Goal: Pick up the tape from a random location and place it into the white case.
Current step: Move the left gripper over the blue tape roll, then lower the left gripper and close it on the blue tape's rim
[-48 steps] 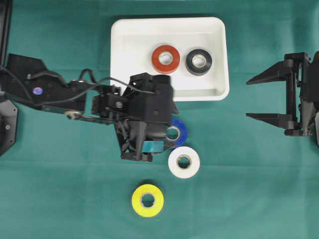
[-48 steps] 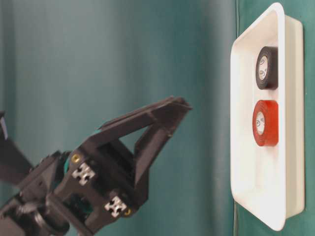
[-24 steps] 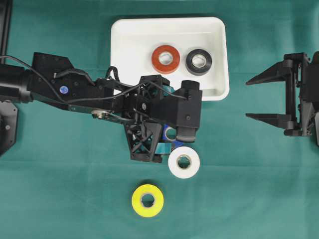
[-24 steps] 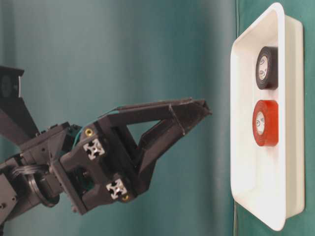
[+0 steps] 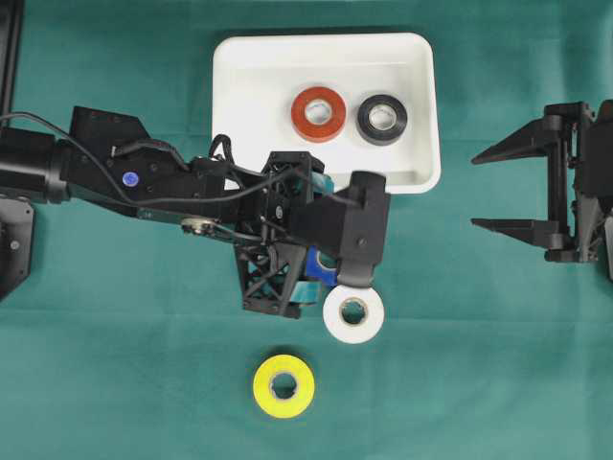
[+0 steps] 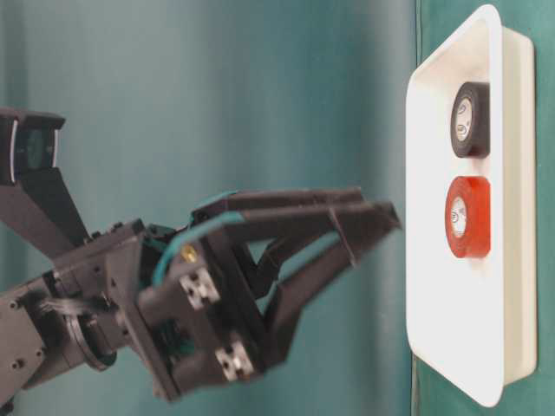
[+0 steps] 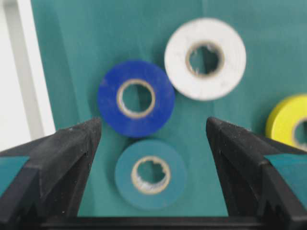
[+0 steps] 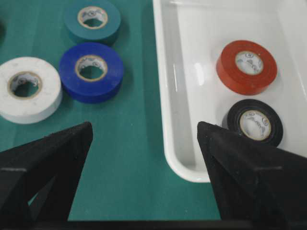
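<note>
The left tool [image 7: 153,143] stands wide open and empty above the teal tape roll [image 7: 151,174] and blue tape roll [image 7: 136,97] at the frame's centre. The right tool [image 8: 144,143] gapes empty too. The white case [image 5: 239,96] sits at upper centre, holding a red roll [image 5: 319,113] and a black roll [image 5: 382,119].

Desk is covered edge to edge by a plain matte dark-green cloth [image 5: 498,393]. It lies flat, no obvious wrinkles from overhead. A narrow black bar [image 5: 10,48] runs along the top-left edge of the overhead view, on or beside the cloth, can't tell which. In the table-level view the cloth is mostly a blurred green field, with one straight seam-like line [image 6: 416,104] across it.
</note>
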`<action>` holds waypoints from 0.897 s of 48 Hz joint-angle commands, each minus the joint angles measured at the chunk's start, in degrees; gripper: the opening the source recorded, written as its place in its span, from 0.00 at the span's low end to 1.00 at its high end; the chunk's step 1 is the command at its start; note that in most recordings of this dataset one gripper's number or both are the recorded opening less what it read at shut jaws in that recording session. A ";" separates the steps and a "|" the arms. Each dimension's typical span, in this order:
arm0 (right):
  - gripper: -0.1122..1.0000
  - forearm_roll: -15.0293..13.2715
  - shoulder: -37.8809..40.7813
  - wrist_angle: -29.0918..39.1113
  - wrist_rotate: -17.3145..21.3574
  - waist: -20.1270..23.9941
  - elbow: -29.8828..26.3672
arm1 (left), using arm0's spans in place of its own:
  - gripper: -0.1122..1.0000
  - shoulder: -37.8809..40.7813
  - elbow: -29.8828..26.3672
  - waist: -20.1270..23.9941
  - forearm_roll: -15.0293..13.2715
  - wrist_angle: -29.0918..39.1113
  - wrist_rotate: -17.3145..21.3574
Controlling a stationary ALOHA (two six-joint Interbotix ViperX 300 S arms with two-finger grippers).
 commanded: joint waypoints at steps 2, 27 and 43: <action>0.89 -0.09 0.09 -0.53 0.00 0.00 -1.41 | 0.85 -0.88 -1.41 -0.35 0.26 0.97 3.78; 0.89 -0.09 1.23 -0.62 0.00 0.00 -1.49 | 0.85 1.67 -3.25 -0.97 0.26 1.49 17.75; 0.89 -0.09 1.23 -0.53 0.00 0.00 -1.49 | 0.85 1.67 -3.25 -0.97 0.35 2.02 17.84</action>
